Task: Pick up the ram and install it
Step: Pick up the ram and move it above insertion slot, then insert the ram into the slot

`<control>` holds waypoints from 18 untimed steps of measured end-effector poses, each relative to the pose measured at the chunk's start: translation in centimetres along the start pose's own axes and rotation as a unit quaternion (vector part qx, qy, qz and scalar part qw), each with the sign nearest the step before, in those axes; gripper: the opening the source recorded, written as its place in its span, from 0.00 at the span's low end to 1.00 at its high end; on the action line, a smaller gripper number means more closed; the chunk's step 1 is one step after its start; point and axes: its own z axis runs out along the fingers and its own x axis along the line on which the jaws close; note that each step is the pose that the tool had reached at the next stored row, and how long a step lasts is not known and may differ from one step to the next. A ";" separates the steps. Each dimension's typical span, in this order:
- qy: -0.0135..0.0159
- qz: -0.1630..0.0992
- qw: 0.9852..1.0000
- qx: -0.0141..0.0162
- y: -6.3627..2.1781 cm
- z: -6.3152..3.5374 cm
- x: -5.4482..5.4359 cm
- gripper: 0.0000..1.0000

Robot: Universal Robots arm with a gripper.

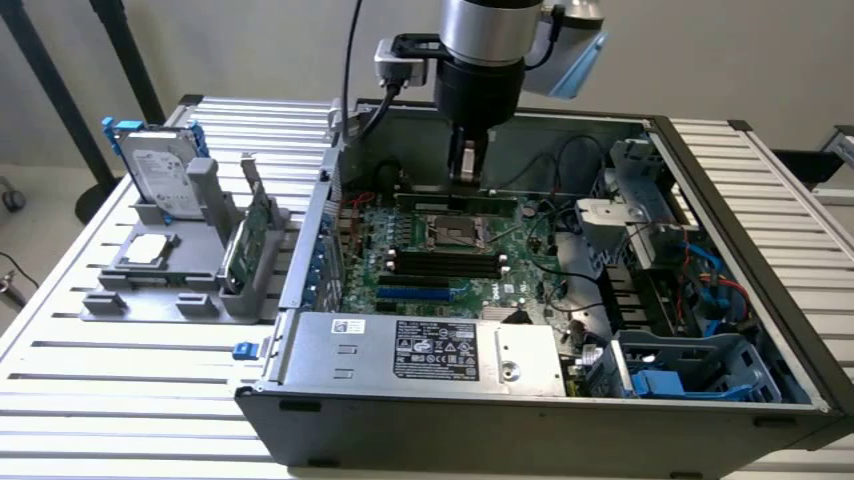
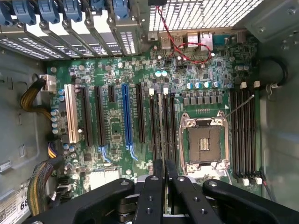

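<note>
We judge the pickup done: the gripper (image 1: 463, 172), jaws clamped on the ram (image 1: 430, 194), holds it at the far memory slots (image 2: 173, 126) (seating not confirmed).

Bright even light, white glare through the vent grille (image 2: 201, 11), soft shadows inside the case (image 1: 534, 420)

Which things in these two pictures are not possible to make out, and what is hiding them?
- Exterior view: the print on the power supply label is too small to read.
- Exterior view: the green card stands edge-on, its lower part inside the grey holder.
- Wrist view: the gripper covers part of the motherboard and one end of the memory slots.
</note>
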 end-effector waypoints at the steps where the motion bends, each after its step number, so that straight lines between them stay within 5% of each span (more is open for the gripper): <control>1: 0.000 0.001 1.000 0.000 -0.13 0.13 0.0 0.13; 18: 0.000 0.002 1.000 -0.001 -0.24 0.16 0.0 0.13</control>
